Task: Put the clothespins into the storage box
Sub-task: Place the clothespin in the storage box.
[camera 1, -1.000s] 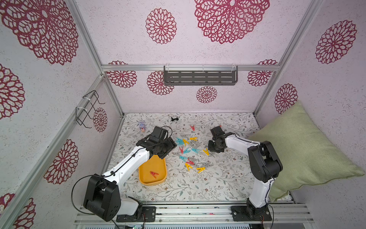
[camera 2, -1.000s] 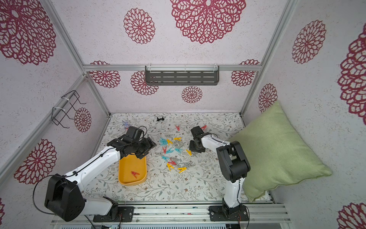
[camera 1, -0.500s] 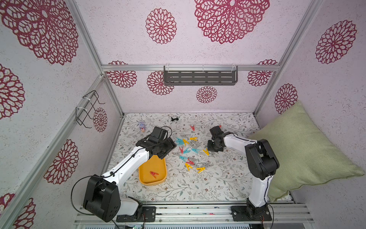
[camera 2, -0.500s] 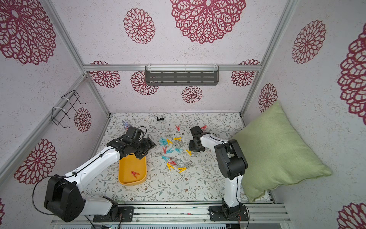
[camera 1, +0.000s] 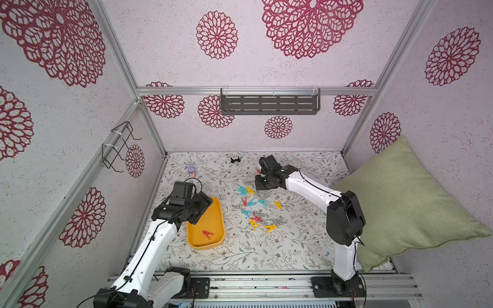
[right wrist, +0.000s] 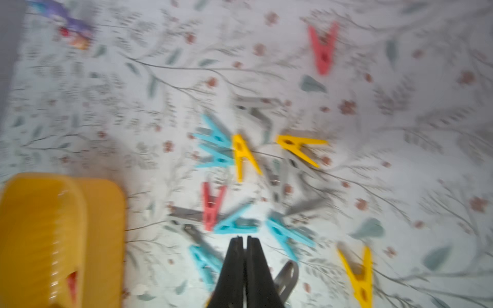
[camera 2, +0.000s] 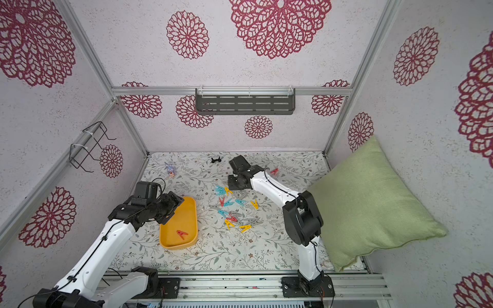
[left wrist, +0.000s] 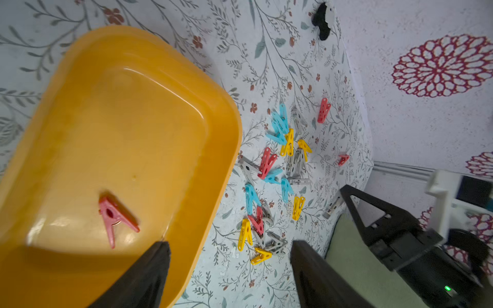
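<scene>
Yellow-orange plastic closest to the front: storage box [camera 1: 213,217], flat on the flowery table [camera 1: 240,256]. Holds just one red clothespin [camera 1: 207,234] so far. Right over the far end of the box, left gripper [left wrist: 228,246], hanging above the rim with jaws apart and nothing between them. Maybe getting ready to go for another peg, but only a guess. A bit further out, just beside the box, a big messy bunch of clothespins [camera 1: 253,210]: blue, yellow, red and grey, some lying on top of others. On the table, every one of them. At the far edge of the bunch, right gripper [right wrist: 244,238], well above the pegs, squeezed tight shut. Nothing seen between the tips. A small grey bit [right wrist: 286,274] peeking out beside one finger; cannot tell whether held or just lying underneath, with that picture so blurry. Further back again, a lone red clothespin [camera 2: 274,171] behind the right arm [camera 2: 274,189], well apart from the rest. Near the back wall, a little black clip [camera 1: 234,160] and a tiny blue bunny [camera 1: 190,170], not part of the job. So, one peg in and lots left: barely started. Next, most likely, picking pegs from the bunch and carrying them over to the box, again and again.
</scene>
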`<move>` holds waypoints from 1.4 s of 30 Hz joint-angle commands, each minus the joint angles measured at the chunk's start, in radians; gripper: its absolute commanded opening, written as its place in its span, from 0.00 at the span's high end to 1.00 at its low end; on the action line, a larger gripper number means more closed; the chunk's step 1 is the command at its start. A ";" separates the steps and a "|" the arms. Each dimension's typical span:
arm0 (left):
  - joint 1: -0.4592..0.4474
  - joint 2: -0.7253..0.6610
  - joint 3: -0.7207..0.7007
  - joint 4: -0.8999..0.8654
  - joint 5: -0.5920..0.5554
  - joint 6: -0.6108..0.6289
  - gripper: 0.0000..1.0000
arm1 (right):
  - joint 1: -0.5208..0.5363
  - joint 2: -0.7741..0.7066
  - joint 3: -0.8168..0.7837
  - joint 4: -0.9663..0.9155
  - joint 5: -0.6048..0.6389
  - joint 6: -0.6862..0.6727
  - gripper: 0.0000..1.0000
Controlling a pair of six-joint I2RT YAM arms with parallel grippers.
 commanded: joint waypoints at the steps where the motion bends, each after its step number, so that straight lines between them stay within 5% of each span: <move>1: 0.088 -0.049 -0.039 -0.101 0.051 0.059 0.21 | 0.098 0.079 0.156 -0.074 -0.078 -0.050 1.00; 10: 0.320 -0.199 -0.131 -0.239 0.115 0.136 0.19 | 0.305 0.412 0.658 -0.269 -0.176 -0.107 1.00; 18: 0.439 -0.328 -0.235 -0.302 0.181 0.163 0.19 | 0.370 0.530 0.692 -0.296 -0.196 -0.112 1.00; 21: 0.446 -0.360 -0.260 -0.301 0.201 0.153 0.19 | 0.380 0.553 0.692 -0.301 -0.189 -0.122 0.97; 31: 0.444 -0.320 -0.192 -0.270 0.246 0.155 0.20 | 0.373 0.493 0.699 -0.272 -0.161 -0.126 0.64; 42: 0.318 -0.165 -0.039 -0.176 0.194 0.112 0.21 | 0.261 0.303 0.617 -0.277 -0.079 -0.106 0.64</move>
